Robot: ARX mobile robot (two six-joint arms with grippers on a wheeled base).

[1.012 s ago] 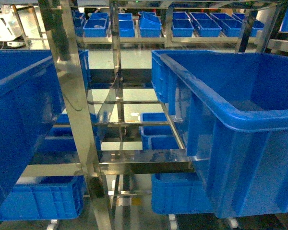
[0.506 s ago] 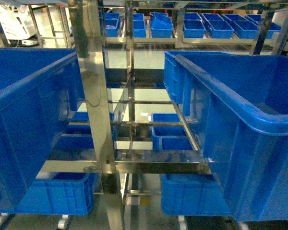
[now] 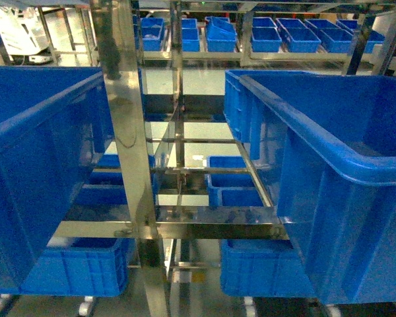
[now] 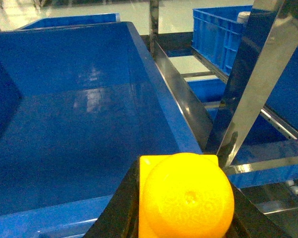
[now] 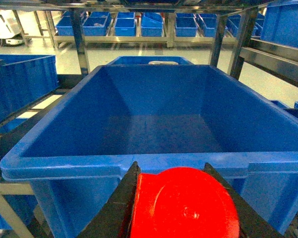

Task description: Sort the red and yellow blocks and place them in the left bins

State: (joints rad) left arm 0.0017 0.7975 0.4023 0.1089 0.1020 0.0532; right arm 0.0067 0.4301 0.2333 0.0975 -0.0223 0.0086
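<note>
Crates on a steel rack fill the head view: a large deep blue crate at left [image 3: 33,178], another at right [image 3: 330,191], with an upright steel post [image 3: 129,152] between them and close to the camera. Lower shelves carry more blue crates [image 3: 241,188], and a far rack holds a row of small blue bins [image 3: 277,36]. Neither arm shows in the head view.

Left wrist view: the left gripper [image 4: 181,208] is closed on the yellow block [image 4: 184,196], dark fingers [image 4: 120,203] pressed against either side of it, round stud facing the camera. The block sits at the bottom edge of the frame, held above the near right corner of the left crate [image 4: 79,114]. Crate interior smooth, glossy, floor bare where visible. Steel rail and slanted post just to the right of the crate rim.

Right wrist view: the right gripper [image 5: 181,206] is clamped on the red block [image 5: 184,203], fingers [image 5: 116,203] flanking it on both sides. The block is held just in front of, and above, the near rim of the right crate [image 5: 159,119]. Crate walls slope down to a dull blue floor, nothing lying in the part that shows. Another blue crate stands beyond its far rim; further racks of small bins lie behind.
</note>
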